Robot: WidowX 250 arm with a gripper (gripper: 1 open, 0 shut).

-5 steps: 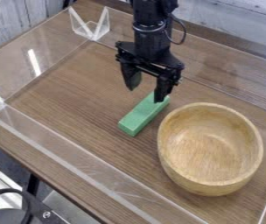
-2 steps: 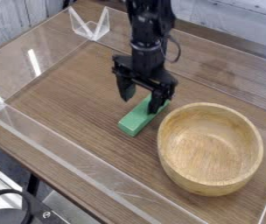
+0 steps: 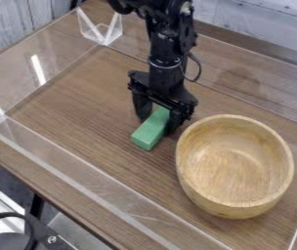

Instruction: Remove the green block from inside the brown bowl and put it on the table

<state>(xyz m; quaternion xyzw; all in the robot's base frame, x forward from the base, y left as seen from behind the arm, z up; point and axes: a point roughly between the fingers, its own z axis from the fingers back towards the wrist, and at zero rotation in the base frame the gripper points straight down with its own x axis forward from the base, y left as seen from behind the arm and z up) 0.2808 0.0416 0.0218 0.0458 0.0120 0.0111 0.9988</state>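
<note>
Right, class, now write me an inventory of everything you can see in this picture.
wooden bowl: one, light tan, on the table's right side
rectangular block: one, green, on the table left of the bowl, partly under the tool
tabletop: one, brown wood-grain, beneath both
acrylic edge walls: clear, along the table's edges; count unclear
cables or hoses: black, lower left corner; count unclear
robot arm: one, black, reaching in from the top
tool: one, black, open around the block's upper part

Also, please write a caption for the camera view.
Open gripper at the green block, which lies on the table beside the brown bowl.
</note>
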